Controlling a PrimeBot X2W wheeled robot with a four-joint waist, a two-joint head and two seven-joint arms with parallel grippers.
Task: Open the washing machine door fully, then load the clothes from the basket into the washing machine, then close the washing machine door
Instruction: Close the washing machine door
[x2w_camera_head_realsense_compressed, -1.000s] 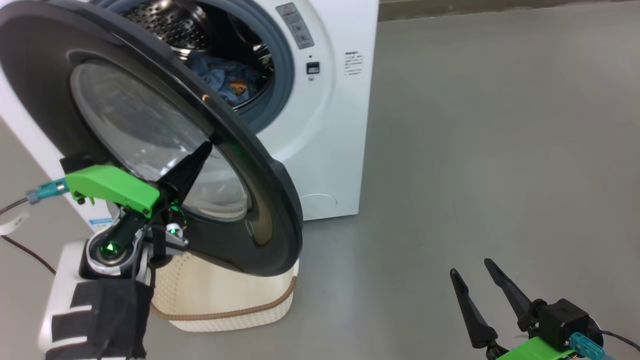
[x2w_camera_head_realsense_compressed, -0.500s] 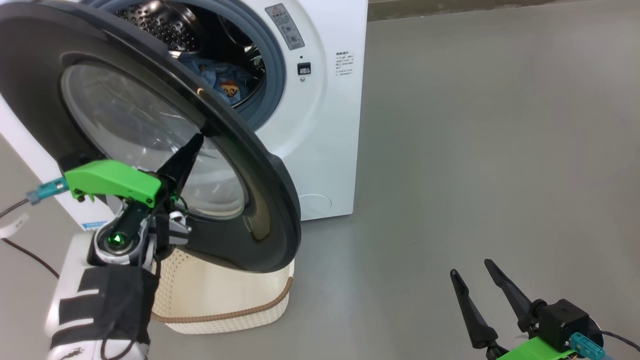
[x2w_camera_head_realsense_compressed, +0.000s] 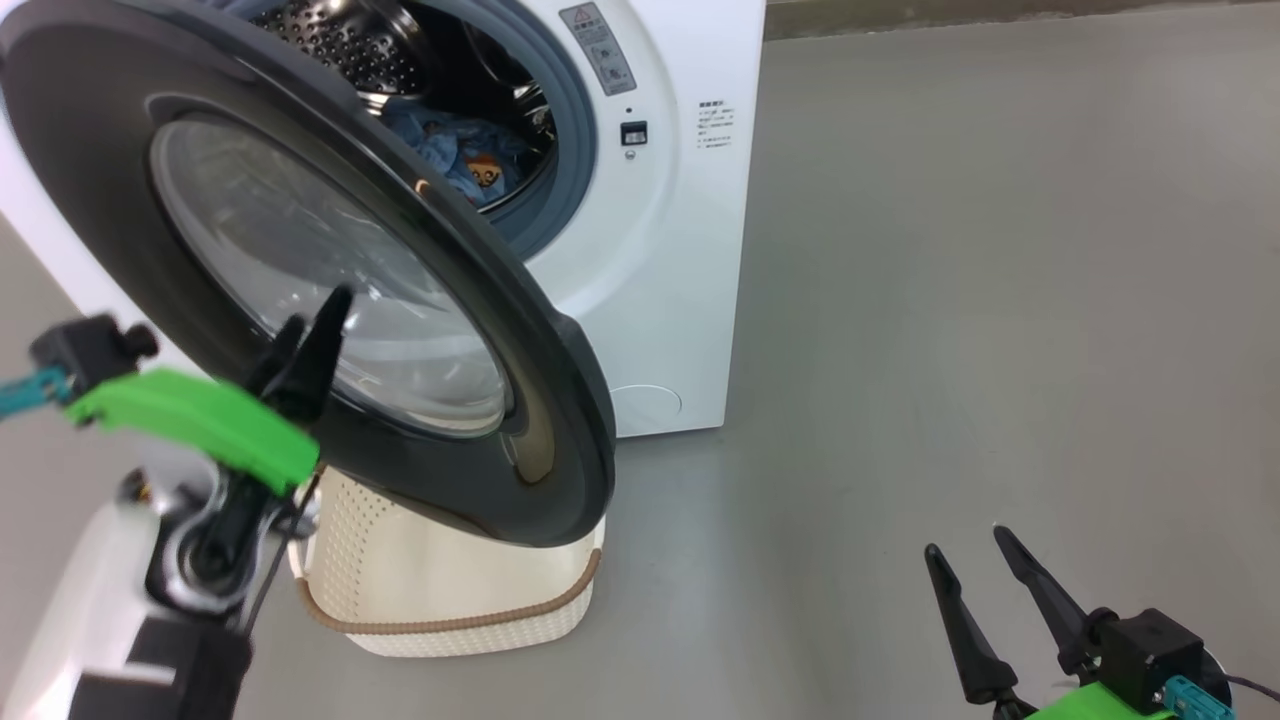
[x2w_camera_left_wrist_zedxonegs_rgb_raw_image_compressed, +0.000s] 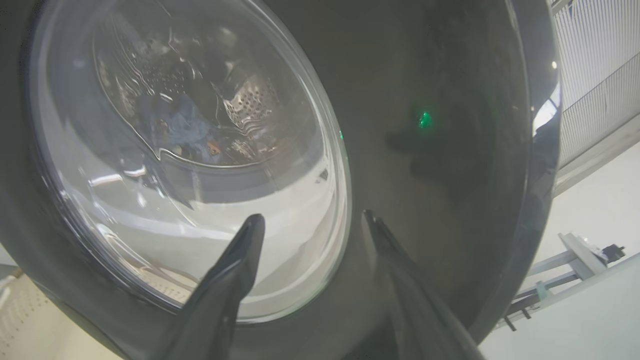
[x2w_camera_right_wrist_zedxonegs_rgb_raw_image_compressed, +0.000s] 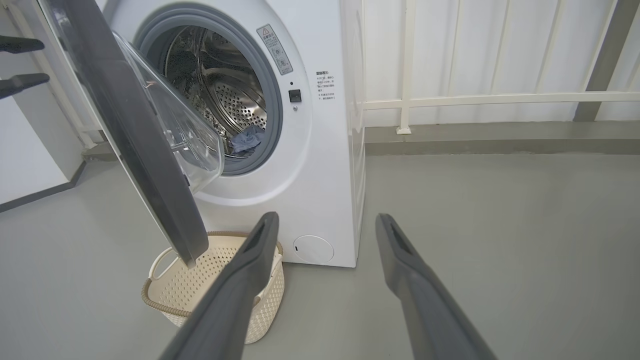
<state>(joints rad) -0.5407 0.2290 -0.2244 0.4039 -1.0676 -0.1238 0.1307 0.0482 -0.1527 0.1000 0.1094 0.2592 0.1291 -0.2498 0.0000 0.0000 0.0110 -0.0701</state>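
Drawn back and down from the glass since a second ago, the left gripper (x2w_camera_head_realsense_compressed: 315, 312) now has its two dark fingers spread wide where they were pinched together against the window; it holds nothing, and motion blur leaves it unclear whether the tips touch the pane; the whole head view has shifted a little as well, which is the camera's doing and not the machine's. The washing machine door (x2w_camera_head_realsense_compressed: 330, 270) hangs about half open, its glossy black ring and bulging clear bowl swung out toward the robot, hinged at the robot's left; the clothes (x2w_camera_head_realsense_compressed: 470, 165), light blue with an orange-brown figure, lie inside the steel drum (x2w_camera_head_realsense_compressed: 350, 45) of the washing machine (x2w_camera_head_realsense_compressed: 680, 250), behind the grey-blue gasket; the basket (x2w_camera_head_realsense_compressed: 450, 590) stands on the grey floor (x2w_camera_head_realsense_compressed: 1000, 300) just before the machine, under the door's lower edge, its perforated bottom bare where the right wrist view looks in. Loading looks done, so the step in hand is judged to be closing the door; the next move calls for the left arm to draw back from the door to a place low at the robot's left, leaving the door open for now. The right gripper (x2w_camera_head_realsense_compressed: 966, 541) rests low at the robot's right, well apart from the machine, fingers parted and empty.
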